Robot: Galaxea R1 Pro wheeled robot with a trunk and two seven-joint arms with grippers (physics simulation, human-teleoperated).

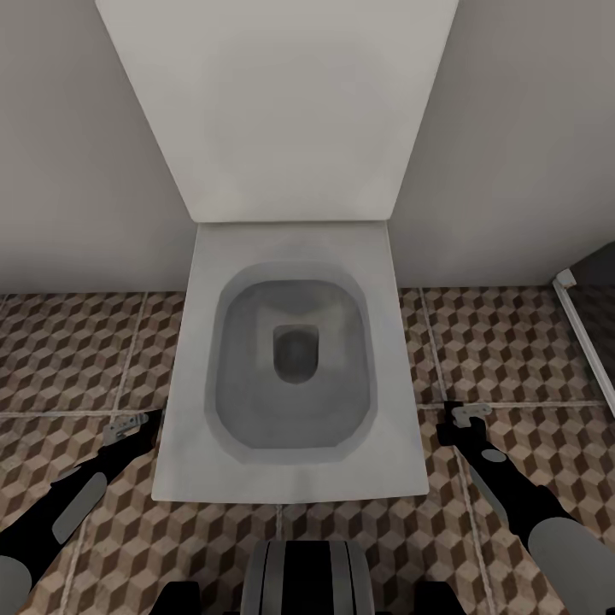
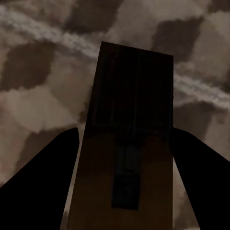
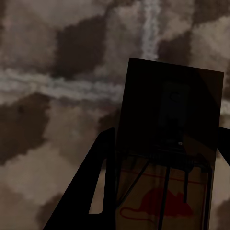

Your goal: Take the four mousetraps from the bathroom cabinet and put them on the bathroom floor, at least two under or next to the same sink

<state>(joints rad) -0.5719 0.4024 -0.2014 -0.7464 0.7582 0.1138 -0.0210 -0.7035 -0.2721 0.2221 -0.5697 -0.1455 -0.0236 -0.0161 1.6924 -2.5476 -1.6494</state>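
**Over the toilet: both arms lowered, each gripper carrying a mousetrap**

In front of my robot, the head view looks straight down on a white toilet [image 1: 290, 376] with its lid [image 1: 278, 102] raised against a pale wall [image 1: 77, 171]. The bathroom floor [image 1: 68, 350], tiled in a brown, beige and white cube pattern with pale grout lines, spreads to both sides of the bowl. At the far right edge I see a white strip [image 1: 585, 342] bordering a darker area; what it belongs to I cannot tell.

My left arm reaches down beside the toilet's left front corner, and the left gripper [image 1: 132, 424] hangs just above the tiles. In the left wrist view, the left gripper's dark fingers [image 2: 43, 187] flank a brown wooden mousetrap [image 2: 129, 143] on both sides, clamped on it; the board points away from the camera, with blurred tiles behind it.

My right arm mirrors this near the toilet's right front corner, with the right gripper [image 1: 465, 418] also low over the floor. In the right wrist view, a second mousetrap [image 3: 167, 158] sits gripped between the fingers [image 3: 91, 191]; its thin wire and red mouse mark are visible, and a crossing of grout lines lies behind it.

Part of the robot's trunk [image 1: 303, 576] shows at the lower edge of the head view.
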